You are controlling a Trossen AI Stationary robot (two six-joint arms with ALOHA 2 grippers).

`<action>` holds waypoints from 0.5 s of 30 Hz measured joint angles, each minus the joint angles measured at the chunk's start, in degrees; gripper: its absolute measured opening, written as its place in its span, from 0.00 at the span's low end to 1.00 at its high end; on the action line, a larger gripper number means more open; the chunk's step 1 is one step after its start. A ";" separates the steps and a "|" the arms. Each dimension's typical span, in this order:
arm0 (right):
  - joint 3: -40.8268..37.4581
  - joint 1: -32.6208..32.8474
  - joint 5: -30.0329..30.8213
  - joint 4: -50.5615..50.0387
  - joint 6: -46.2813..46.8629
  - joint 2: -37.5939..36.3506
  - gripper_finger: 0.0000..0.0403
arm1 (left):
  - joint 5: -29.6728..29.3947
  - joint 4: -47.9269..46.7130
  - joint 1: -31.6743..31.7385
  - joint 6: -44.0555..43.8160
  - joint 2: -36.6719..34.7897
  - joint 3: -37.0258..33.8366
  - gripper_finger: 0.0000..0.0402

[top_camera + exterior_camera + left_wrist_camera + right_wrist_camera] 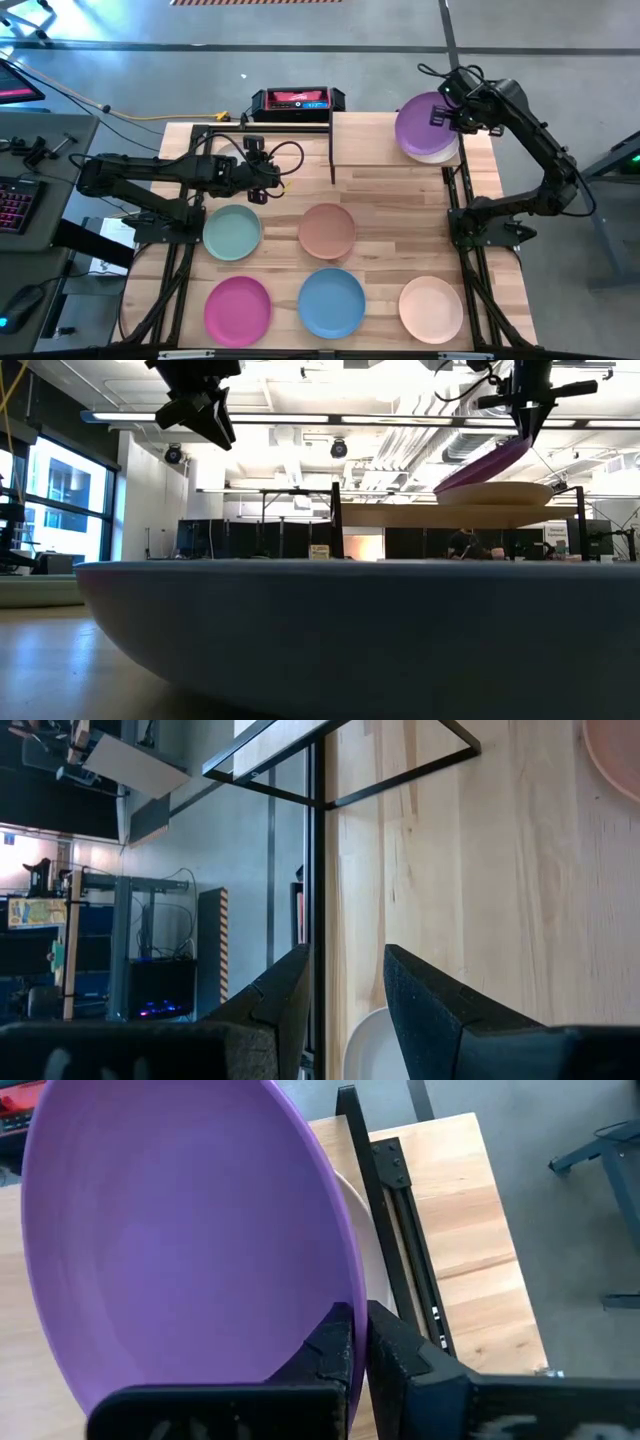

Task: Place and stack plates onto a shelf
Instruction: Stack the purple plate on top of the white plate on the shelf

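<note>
Tilting above the shelf, the purple plate is held by its rim in the right gripper, whose fingers are pressed together on that edge. In the low view the purple plate is seen slanted, its lower side just over a pale plate that lies flat on the raised shelf board. From above, only a white crescent of that lower plate is shown beneath the purple one, at the shelf's right end. In the right wrist view the purple plate fills most of the picture, the two dark fingers are clamped on its rim, and a sliver of the white plate is visible beside the black frame.

On the tabletop in front of the shelf, five more plates are laid out well apart: a mint plate, a terracotta plate, a pink plate, a blue plate and a peach plate.

The left gripper is held above the table to the left of the shelf, just behind the mint plate, touching nothing. Its fingers are seen spread apart in the left wrist view, with bare wood and the rim of a pale plate between them.
</note>
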 joint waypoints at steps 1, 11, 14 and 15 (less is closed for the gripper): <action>0.00 -0.31 0.00 0.02 -0.46 0.00 0.00 | 0.00 -0.02 0.00 0.00 0.00 0.00 0.30; -0.04 -2.26 -3.61 0.02 -4.01 0.26 0.00 | 0.00 0.00 0.00 0.00 0.00 0.00 0.30; -0.04 -2.26 -3.93 0.04 -4.01 0.48 0.00 | 0.00 0.00 0.00 0.00 0.00 0.00 0.30; -0.04 -2.26 -4.04 0.04 -4.02 0.52 0.00 | 0.00 0.00 0.00 0.00 0.00 0.00 0.30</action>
